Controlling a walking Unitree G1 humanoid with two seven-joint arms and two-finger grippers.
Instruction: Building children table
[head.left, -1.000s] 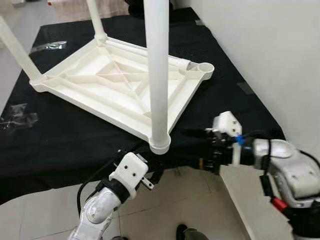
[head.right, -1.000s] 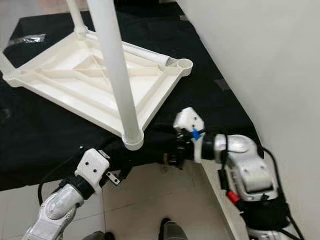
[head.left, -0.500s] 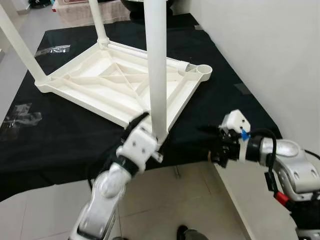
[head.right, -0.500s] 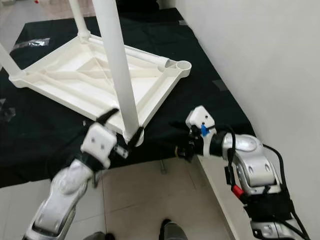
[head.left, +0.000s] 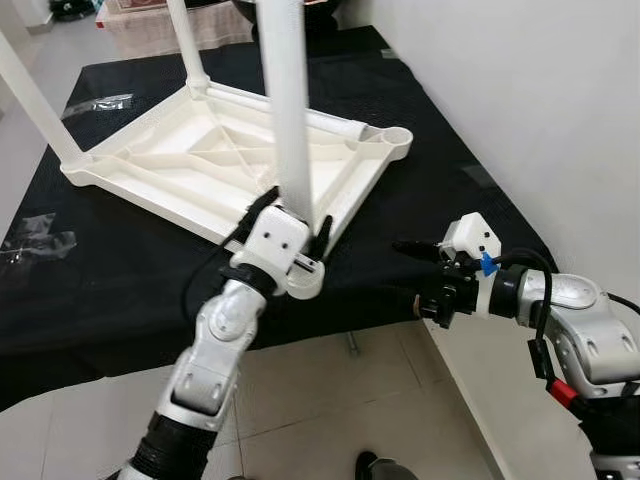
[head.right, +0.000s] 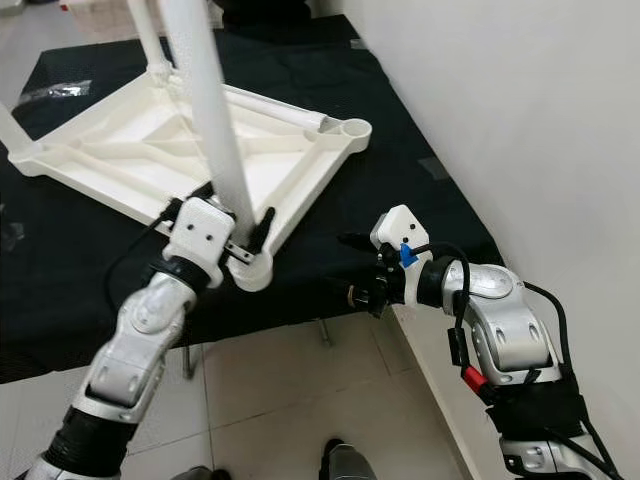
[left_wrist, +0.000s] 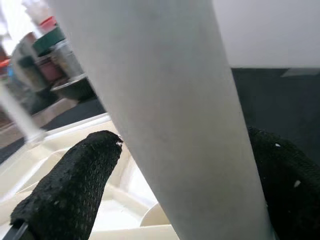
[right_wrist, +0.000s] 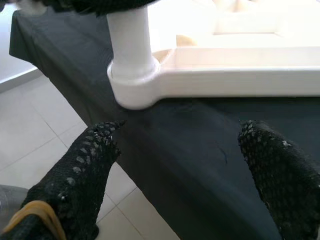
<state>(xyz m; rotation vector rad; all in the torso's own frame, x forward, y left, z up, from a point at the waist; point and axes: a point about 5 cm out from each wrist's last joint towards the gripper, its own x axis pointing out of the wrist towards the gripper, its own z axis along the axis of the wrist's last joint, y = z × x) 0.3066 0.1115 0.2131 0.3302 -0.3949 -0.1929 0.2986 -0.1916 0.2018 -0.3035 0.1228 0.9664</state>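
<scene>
On the left, the upturned white table top (head.left: 200, 165) lies on the black cloth (head.left: 120, 290), underside up, with legs standing in its far-left and left corner sockets. The far-right corner socket (head.left: 397, 136) is open and holds no leg.

Moving right, the near leg (head.left: 283, 110) rises from the near corner socket (head.right: 253, 272) at the cloth's near edge, its long axis close to upright with a slight lean to the far left. The left gripper (head.left: 285, 215) sits at the base of this leg, one black finger on each side of the tube. In the left wrist view the fingers (left_wrist: 75, 185) bracket the leg (left_wrist: 165, 110) closely, though I cannot tell whether both press it.

Farther right, the right gripper (head.left: 408, 270) hovers off the near right edge of the cloth, fingers spread wide and empty, pointing left toward the near socket. The right wrist view looks between its fingers (right_wrist: 75, 175) at that socket (right_wrist: 132, 90).

The left arm is plainly nearer, and it pulls the seated leg sideways to the left, the table top shifting with it on the cloth.
</scene>
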